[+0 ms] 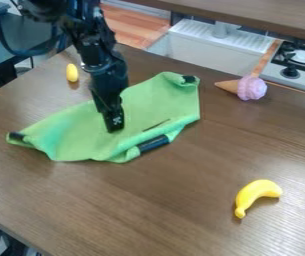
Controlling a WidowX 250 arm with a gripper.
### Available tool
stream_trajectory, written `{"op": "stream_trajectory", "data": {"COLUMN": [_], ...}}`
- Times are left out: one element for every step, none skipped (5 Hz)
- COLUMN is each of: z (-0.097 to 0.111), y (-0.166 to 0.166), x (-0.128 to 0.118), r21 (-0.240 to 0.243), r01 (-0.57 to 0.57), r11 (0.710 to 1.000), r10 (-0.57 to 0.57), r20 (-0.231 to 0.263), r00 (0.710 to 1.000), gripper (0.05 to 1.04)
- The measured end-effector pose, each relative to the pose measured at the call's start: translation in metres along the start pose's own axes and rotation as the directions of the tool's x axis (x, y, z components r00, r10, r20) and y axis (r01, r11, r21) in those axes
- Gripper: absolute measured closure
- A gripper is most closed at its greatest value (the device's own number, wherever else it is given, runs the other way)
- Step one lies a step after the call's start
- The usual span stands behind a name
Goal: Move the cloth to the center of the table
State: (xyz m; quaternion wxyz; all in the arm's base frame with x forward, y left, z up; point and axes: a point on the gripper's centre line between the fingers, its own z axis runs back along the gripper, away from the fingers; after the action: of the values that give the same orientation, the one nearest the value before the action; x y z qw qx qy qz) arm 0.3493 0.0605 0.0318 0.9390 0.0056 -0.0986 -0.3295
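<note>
The gripper (114, 124) points down over the middle of the green cloth (81, 135), its tip at or just above the fabric; whether it touches cannot be told. The cloth lies spread with folds on the left and upper-middle part of the brown table (181, 200). Dark patches show at its left end, its upper right corner and its lower edge, where the fabric is rumpled. The arm hides a strip of the cloth's upper part.
A yellow banana (255, 196) lies at the lower right. Near the far edge is a toy ice cream cone (251, 88). A small yellow object (72, 73) sits left of the arm. Beyond the table are a white sink (208, 47) and a stove (300, 59).
</note>
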Motion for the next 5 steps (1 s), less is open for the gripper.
{"op": "stream_trajectory", "data": {"z": [0.001, 0.003, 0.005, 0.007, 0.010], "y": [-0.031, -0.056, -0.079, -0.097, -0.116], "x": [0.003, 0.005, 0.004, 0.001, -0.005], "r21": [-0.027, -0.048, -0.061, -0.070, -0.089], "r01": [0.086, 0.161, 0.239, 0.299, 0.358], "r11": [0.996, 0.986, 0.969, 0.952, 0.929], "r10": [-0.085, -0.160, -0.237, -0.295, -0.353], "r20": [0.008, 0.024, 0.041, 0.056, 0.070], "r00": [0.996, 0.987, 0.971, 0.954, 0.933], "gripper": [0.083, 0.083, 0.083, 0.083, 0.083]}}
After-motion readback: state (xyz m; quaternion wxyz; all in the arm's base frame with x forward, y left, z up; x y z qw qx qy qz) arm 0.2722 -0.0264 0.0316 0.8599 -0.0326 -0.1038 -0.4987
